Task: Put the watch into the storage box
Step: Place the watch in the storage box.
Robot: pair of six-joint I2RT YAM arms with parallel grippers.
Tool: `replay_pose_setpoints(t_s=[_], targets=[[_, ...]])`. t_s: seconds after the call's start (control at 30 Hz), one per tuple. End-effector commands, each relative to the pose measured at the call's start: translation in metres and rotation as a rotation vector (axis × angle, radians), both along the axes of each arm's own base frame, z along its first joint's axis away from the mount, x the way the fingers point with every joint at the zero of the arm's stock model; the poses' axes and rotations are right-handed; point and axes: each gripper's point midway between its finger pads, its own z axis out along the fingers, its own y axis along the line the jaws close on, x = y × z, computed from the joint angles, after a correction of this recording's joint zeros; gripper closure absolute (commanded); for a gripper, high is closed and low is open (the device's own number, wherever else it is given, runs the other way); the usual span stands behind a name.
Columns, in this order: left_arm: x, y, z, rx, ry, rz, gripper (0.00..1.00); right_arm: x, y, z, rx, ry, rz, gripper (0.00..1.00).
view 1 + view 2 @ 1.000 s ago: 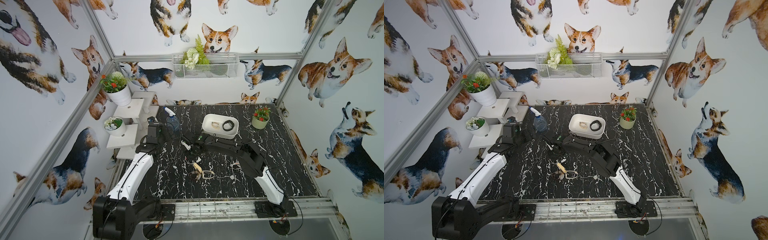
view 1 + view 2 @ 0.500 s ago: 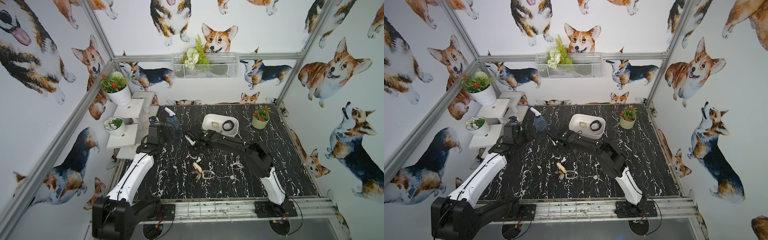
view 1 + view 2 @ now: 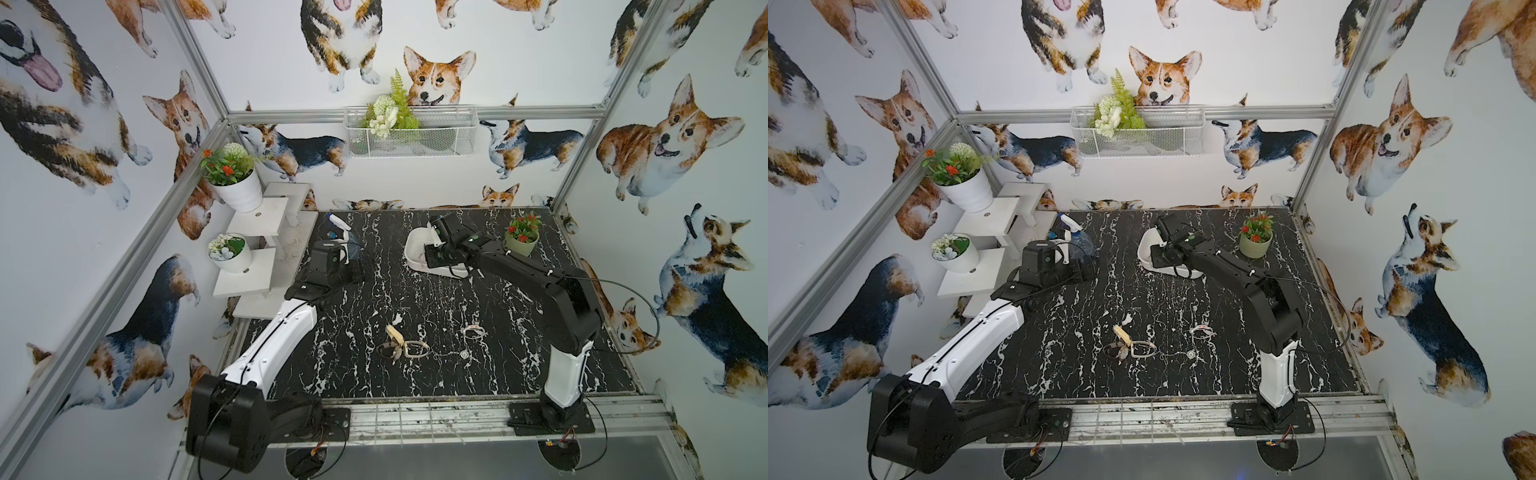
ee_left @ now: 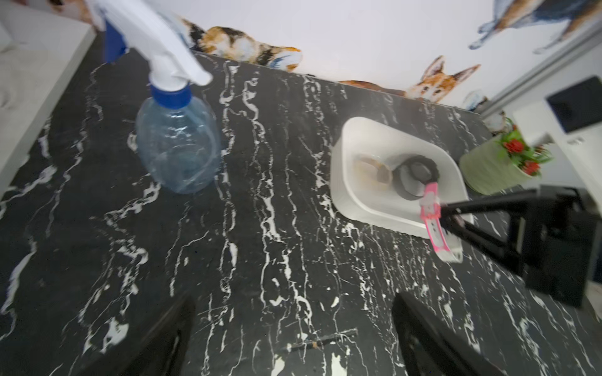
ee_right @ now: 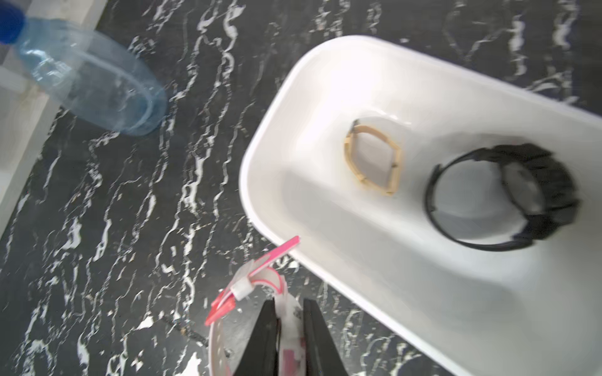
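Both top views put a white stepped shelf point(image 3: 257, 224) at the far left, on the black marbled worktop point(image 3: 374, 299), carrying a large white flowerpot point(image 3: 239, 193) and a smaller one point(image 3: 232, 257). Just right of it a clear spray bottle point(image 4: 177, 143) with a blue collar and white trigger stands upright. The left pincer point(image 4: 293, 302) is near it and is released: in the left wrist view its dark fingers point(image 4: 430, 338) are spread wide over bare worktop with nothing between them. Nearer the front edge, around the middle, loose watches lie on the worktop: a tan-strapped one point(image 3: 394, 337) touching a pale looped one point(image 3: 415, 350), and a small one point(image 3: 473, 331) apart to their right. Farther back, right of centre, sits the storage box point(image 3: 412, 249), a white tub holding a tan link-band watch point(image 5: 371, 156) and a black watch point(image 5: 521, 195), which lie apart. The right pincer point(image 5: 288, 304) is clenched on the pink-and-white watch point(image 5: 250, 286), with the white strap pinched between its fingers. In the right wrist view that watch hangs just outside the box's near rim, its pink strap tip reaching the rim's edge and the rest over the worktop, so it is not inside the box. Right of the box stands a green pot point(image 3: 521, 245) with red flowers, near the back right corner.
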Motion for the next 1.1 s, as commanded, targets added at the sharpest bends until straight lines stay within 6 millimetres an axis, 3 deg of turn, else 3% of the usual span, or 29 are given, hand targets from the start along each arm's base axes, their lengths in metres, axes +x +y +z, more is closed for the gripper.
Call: replay_pose_setpoints(t_s=[0.0,0.13,0.37,0.6,0.87,1.07], targets=[[-0.004,-0.024,0.005,-0.005,-0.023,-0.123,0.0,0.015,-0.027,-0.009,-0.073,0.016,-0.036,1.0],[-0.007,-0.037,0.004,-0.01,-0.017,-0.182,0.0,0.032,-0.057,-0.023,-0.145,0.036,-0.086,1.0],[-0.011,-0.048,-0.001,-0.014,-0.005,-0.231,0.0,0.056,-0.083,-0.04,-0.251,0.046,-0.111,1.0],[-0.013,-0.051,-0.002,-0.008,-0.004,-0.249,0.0,0.08,-0.093,-0.05,-0.326,0.047,-0.105,1.0],[-0.014,-0.051,-0.004,0.003,-0.002,-0.252,0.0,0.091,-0.092,-0.065,-0.364,0.059,-0.088,1.0],[-0.013,-0.051,-0.006,0.006,0.001,-0.253,0.0,0.093,-0.091,-0.067,-0.358,0.058,-0.084,0.89]])
